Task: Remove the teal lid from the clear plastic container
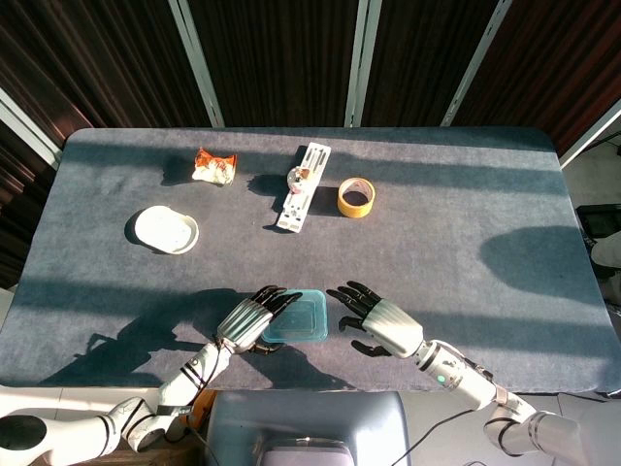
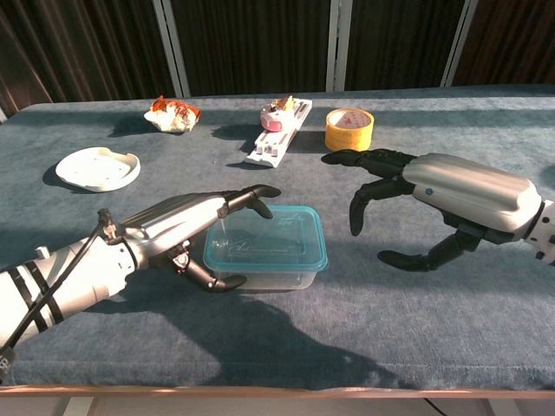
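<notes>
Between two hands [image 2: 186, 227] [image 2: 434, 199] sits one lidded container [image 2: 264, 251].

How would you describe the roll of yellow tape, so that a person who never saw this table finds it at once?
Start at the far edge of the grey-blue cloth table. Beside the long white tray in the middle of that side, toward the robot's right, lies the yellow tape roll. It is the only ring-shaped thing, flat on its side with an open hole.

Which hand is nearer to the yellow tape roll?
The right hand: it hovers just to the right of the container, while the left hand is open at the container's left side, further from the tape.
</notes>
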Robot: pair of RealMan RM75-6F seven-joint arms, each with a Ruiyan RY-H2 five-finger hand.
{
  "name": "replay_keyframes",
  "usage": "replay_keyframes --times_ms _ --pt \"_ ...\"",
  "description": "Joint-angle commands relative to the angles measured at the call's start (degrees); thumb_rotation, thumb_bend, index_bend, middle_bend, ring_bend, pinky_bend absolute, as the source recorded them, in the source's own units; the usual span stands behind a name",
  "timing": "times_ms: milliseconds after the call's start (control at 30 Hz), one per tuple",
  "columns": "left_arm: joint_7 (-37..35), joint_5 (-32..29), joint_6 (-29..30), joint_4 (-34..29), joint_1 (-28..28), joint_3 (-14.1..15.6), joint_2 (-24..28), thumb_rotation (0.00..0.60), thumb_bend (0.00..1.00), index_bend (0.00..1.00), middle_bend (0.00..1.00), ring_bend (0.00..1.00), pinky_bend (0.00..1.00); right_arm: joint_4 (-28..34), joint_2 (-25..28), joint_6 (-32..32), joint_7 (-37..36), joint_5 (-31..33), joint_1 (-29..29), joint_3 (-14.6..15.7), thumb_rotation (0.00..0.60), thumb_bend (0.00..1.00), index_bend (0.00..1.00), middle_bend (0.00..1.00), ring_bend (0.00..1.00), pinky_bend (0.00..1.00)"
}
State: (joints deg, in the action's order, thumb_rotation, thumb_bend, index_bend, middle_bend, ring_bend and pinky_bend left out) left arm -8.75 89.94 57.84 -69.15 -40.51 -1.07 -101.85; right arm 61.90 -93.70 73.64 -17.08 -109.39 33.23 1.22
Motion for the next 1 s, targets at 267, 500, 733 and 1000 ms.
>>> replay_keyframes --times_ms 267,500,733,1000 --pt "-0.6 0.5 0.2 0.5 -0.1 0.7 -0.4 0.600 0.27 0.00 0.31 0.41 0.52 -1.5 -2.9 -2.4 3.4 1.6 2.1 1.2 0.600 0.46 0.53 0.08 0.00 0.00" --pt "-1.0 0.7 0.5 0.5 -0.2 0.9 -0.4 0.600 0.27 0.00 0.31 0.41 0.52 -1.5 -4.3 -3.4 5.1 2.7 3.1 1.5 0.600 0.46 0.52 0.08 0.00 0.00" --pt "-1.4 0.9 0.6 0.3 -0.2 1.3 -0.4 0.600 0.27 0.00 0.32 0.42 0.53 -1.2 -5.7 -4.0 5.2 3.7 3.9 1.8 0.600 0.46 0.53 0.08 0.00 0.00" --pt "-1.3 0.8 0.5 0.1 -0.2 1.5 -0.4 0.600 0.27 0.00 0.33 0.42 0.53 -0.4 -6.1 -4.3 6.3 5.0 4.4 1.8 0.600 0.46 0.54 0.08 0.00 0.00"
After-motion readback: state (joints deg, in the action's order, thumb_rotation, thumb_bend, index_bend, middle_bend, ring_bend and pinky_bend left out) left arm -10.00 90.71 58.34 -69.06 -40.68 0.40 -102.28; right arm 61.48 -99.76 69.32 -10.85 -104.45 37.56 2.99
